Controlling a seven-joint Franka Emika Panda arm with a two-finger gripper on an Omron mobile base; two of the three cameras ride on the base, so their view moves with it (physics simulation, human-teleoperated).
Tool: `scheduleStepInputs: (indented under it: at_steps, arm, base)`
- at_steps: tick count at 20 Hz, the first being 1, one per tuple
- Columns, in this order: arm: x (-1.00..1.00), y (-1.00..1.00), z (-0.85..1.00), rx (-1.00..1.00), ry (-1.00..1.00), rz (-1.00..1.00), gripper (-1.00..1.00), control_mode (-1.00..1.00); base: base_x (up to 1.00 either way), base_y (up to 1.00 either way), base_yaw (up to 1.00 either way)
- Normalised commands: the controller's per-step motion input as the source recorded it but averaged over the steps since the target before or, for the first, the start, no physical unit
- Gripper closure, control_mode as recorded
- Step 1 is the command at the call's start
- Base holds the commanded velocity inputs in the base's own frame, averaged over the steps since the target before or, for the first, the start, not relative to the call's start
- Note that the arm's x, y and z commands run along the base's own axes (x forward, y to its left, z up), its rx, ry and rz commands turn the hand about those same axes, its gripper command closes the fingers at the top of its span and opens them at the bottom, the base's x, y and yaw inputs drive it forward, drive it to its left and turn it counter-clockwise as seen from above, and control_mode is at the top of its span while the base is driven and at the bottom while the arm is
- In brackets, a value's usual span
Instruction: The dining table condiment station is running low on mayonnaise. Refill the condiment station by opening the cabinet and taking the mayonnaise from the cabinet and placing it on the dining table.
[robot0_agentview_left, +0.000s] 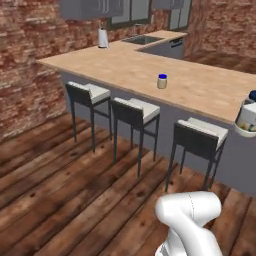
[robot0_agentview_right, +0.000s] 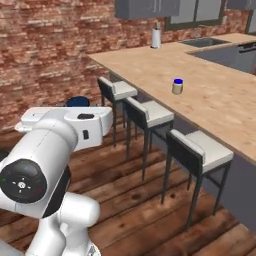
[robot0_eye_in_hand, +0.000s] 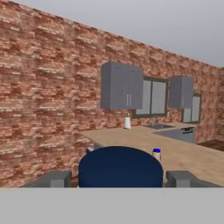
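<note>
- The jar (robot0_eye_in_hand: 120, 167) sits between the 2 fingertips (robot0_eye_in_hand: 54, 178) of the gripper (robot0_eye_in_hand: 118, 180); its navy lid fills the gap in the hand view, and the jaws are clamped on it from both sides.
- In the left base view the jar (robot0_agentview_left: 248, 116) shows at the right edge, white body with pale label, lid up, long axis close to vertical with a slight tilt.
- There it hangs at the near edge of the table (robot0_agentview_left: 130, 70), beside the third stool (robot0_agentview_left: 200, 137).
- In the right base view only its lid (robot0_agentview_right: 78, 101) peeks above the arm.
- A beige jar with blue lid (robot0_agentview_left: 162, 81) stands upright mid-table, well apart.
- Grey wall cabinets (robot0_eye_in_hand: 121, 85) hang closed on the brick wall.
</note>
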Motion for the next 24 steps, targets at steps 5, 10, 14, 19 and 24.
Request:
scheduleStepInputs:
  at_steps: [5, 10, 14, 19, 24]
  arm:
    - [0.0, 0.0, 0.0, 0.0, 0.0, 0.0, 1.0, 1.0]
    - [0.0, 0.0, 0.0, 0.0, 0.0, 0.0, 1.0, 1.0]
    - [0.0, 0.0, 0.0, 0.0, 0.0, 0.0, 1.0, 1.0]
    - [0.0, 0.0, 0.0, 0.0, 0.0, 0.0, 1.0, 1.0]
    - [0.0, 0.0, 0.0, 0.0, 0.0, 0.0, 1.0, 1.0]
  base:
    - [1.0, 0.82, -0.56]
    - [1.0, 0.82, -0.54]
    - [1.0, 0.7, -0.51]
    - [1.0, 0.43, -0.41]
    - [0.86, 0.03, -0.31]
